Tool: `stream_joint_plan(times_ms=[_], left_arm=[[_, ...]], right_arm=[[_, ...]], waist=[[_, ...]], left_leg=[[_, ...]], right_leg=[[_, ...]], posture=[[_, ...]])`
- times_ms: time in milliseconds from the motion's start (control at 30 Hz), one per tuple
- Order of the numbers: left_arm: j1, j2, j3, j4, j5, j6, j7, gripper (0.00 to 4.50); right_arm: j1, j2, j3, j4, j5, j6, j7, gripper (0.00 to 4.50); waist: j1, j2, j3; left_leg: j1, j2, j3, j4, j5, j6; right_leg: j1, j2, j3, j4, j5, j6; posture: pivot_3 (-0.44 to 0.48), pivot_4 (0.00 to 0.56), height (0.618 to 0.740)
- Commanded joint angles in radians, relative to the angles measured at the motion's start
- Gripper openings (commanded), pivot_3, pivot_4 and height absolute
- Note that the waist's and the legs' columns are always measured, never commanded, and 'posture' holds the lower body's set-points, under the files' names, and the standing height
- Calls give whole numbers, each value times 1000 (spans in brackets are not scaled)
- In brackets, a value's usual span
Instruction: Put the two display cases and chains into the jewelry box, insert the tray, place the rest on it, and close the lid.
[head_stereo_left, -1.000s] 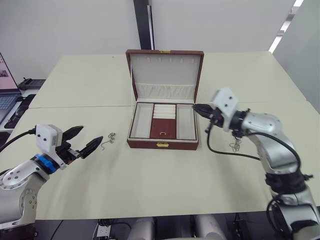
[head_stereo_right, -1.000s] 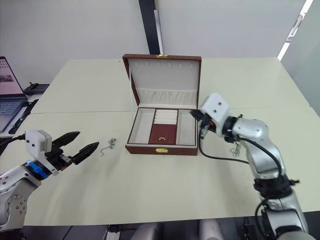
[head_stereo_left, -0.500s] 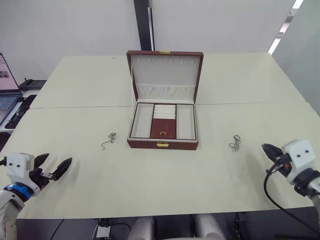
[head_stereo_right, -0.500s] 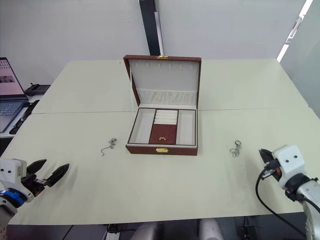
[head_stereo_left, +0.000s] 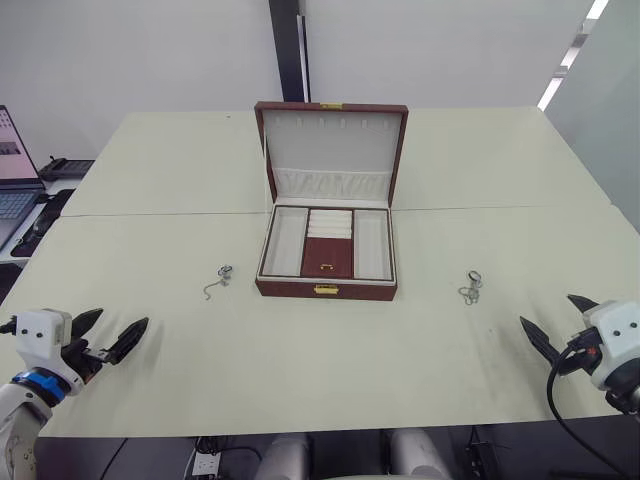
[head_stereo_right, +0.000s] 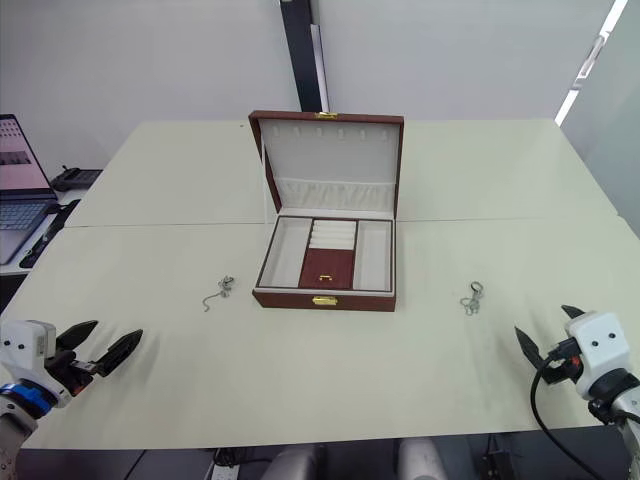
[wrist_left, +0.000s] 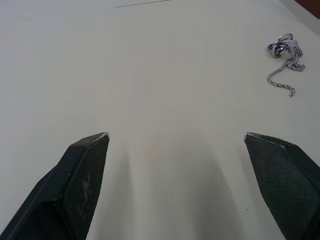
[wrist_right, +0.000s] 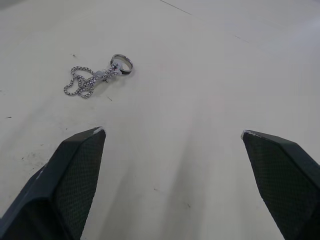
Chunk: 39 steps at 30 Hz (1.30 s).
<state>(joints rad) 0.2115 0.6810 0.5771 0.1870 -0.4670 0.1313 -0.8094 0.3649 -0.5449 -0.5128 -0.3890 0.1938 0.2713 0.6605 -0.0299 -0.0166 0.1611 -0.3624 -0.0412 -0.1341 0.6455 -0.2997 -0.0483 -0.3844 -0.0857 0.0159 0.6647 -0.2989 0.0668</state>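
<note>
Centrally on the cream table stands the box, its lid raised upright at the back so the cream lining and gathered pocket face forward. Inside it sits the tray, level with the box rim, with a cream compartment on either side and a dark red centre section topped by cream ring rolls; a small gold item lies on the red part, too small to make out. The gold clasp shows on the box's front wall. Two chains lie loose on the table, one on each side of the box and well apart from it: the left chain lies near the box's front left corner, a hooked end trailing toward the near edge, and the right chain lies off to the box's right, bunched up with a small ring at one end. The left gripper hovers low over the near left corner of the table, its two black fingers spread wide with nothing between them; from its wrist camera the left chain lies far ahead, off to one side. The right gripper sits near the near right edge, fingers likewise spread wide and holding nothing, and its wrist camera shows the right chain ahead on bare tabletop, apart from both fingertips. A laptop stands at the far left.
</note>
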Motion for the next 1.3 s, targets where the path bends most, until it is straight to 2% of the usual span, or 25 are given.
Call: stream_joint_plan(times_ms=[33,600,1300], left_arm=[[-7,2,12,-37,-16,1,-2,4500],[-16,8,15,-84,-17,18,-20,4500],[21,-4,17,-147,-39,63,-5,4500]], right_arm=[[3,-17,-19,-14,23,-20,-2,4470],[-16,-31,-6,-6,43,-24,-11,4470],[-12,-123,-22,-3,101,-26,99,4470]], waist=[[0,0,0],[0,0,0],[0,0,-1]], left_leg=[[0,0,0,0,0,0],[0,0,0,0,0,0],[0,0,0,0,0,0]], right_leg=[[0,0,0,0,0,0],[0,0,0,0,0,0],[1,0,0,0,0,0]], posture=[[0,150,740],[0,150,740],[0,150,740]])
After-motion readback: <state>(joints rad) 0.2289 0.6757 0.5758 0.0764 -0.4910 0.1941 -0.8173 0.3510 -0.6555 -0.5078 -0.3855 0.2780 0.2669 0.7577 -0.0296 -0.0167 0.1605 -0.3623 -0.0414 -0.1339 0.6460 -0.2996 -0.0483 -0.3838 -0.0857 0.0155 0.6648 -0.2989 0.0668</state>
